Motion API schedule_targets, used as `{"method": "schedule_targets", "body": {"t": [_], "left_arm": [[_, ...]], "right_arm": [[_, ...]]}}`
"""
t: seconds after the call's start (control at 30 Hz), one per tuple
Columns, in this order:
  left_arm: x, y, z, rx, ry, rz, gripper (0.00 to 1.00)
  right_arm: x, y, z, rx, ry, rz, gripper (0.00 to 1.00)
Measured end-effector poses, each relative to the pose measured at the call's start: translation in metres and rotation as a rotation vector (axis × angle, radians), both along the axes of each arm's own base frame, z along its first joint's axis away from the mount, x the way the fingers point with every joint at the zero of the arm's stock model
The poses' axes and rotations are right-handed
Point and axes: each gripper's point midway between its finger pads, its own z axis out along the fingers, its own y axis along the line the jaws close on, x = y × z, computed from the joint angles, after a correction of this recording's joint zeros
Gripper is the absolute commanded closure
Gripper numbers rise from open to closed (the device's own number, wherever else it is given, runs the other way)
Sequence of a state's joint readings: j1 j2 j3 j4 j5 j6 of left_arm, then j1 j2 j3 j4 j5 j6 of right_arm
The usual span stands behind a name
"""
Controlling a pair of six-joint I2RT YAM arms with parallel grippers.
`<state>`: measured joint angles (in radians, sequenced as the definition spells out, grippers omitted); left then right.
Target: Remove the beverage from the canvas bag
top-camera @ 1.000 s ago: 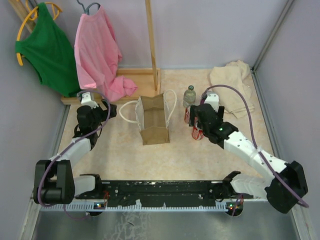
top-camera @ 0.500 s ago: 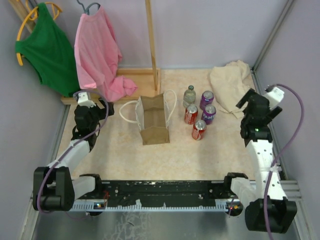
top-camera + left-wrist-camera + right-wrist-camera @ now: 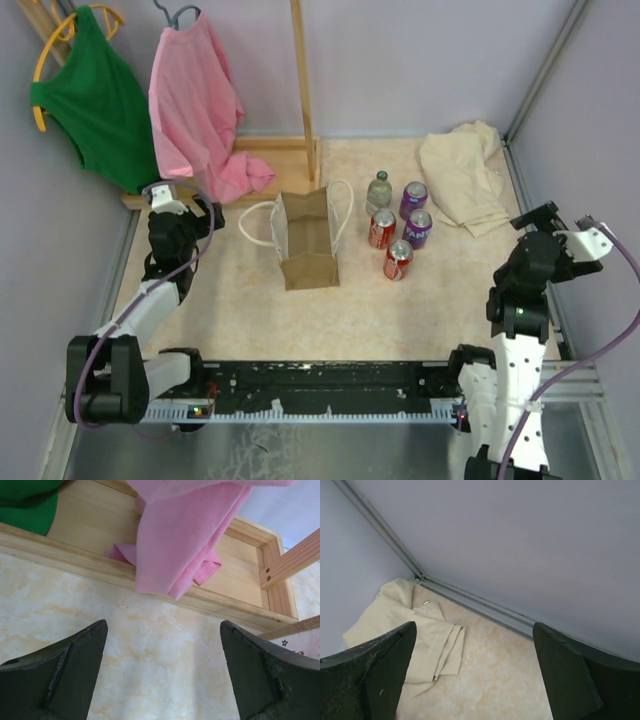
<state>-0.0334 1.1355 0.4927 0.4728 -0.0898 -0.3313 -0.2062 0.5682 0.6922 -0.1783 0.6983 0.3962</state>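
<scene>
The tan canvas bag (image 3: 306,237) with white loop handles stands mid-table, a sliver of it at the right edge of the left wrist view (image 3: 306,635). Right of it stand a clear bottle (image 3: 378,190), two red cans (image 3: 382,228) (image 3: 397,260) and two purple cans (image 3: 413,199) (image 3: 417,228). My left gripper (image 3: 200,213) is open and empty, left of the bag near the wooden base; its fingers (image 3: 65,670) frame bare table. My right gripper (image 3: 533,222) is open and empty, far right by the wall, its fingers (image 3: 570,675) apart.
A wooden rack base (image 3: 270,165) with a post carries a pink shirt (image 3: 195,105) and a green shirt (image 3: 95,95). A beige cloth (image 3: 462,175) lies at the back right, also in the right wrist view (image 3: 415,635). Walls close both sides.
My right arm has pulled back from the cans to the far right edge of the table, leaving them standing beside the bag. The left arm has barely moved.
</scene>
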Motion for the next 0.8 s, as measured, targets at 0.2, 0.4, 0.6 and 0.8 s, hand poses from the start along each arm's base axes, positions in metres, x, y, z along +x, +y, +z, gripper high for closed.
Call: {"method": "schedule_targets", "body": {"t": [0.2, 0.4, 0.6, 0.8], "left_arm": [[-0.001, 0.002, -0.002, -0.004, 0.004, 0.018, 0.0], [-0.001, 0.004, 0.0, -0.003, -0.002, 0.03, 0.0], [-0.001, 0.004, 0.0, -0.003, -0.002, 0.033, 0.0], [-0.001, 0.005, 0.0, -0.003, -0.002, 0.034, 0.0]], "right_arm": [[0.006, -0.002, -0.009, 0.006, 0.041, -0.001, 0.01], [0.007, -0.002, -0.011, 0.008, 0.047, -0.001, 0.01], [0.007, -0.002, -0.011, 0.008, 0.048, 0.0, 0.01], [0.01, -0.002, -0.014, 0.01, 0.06, 0.001, 0.01]]}}
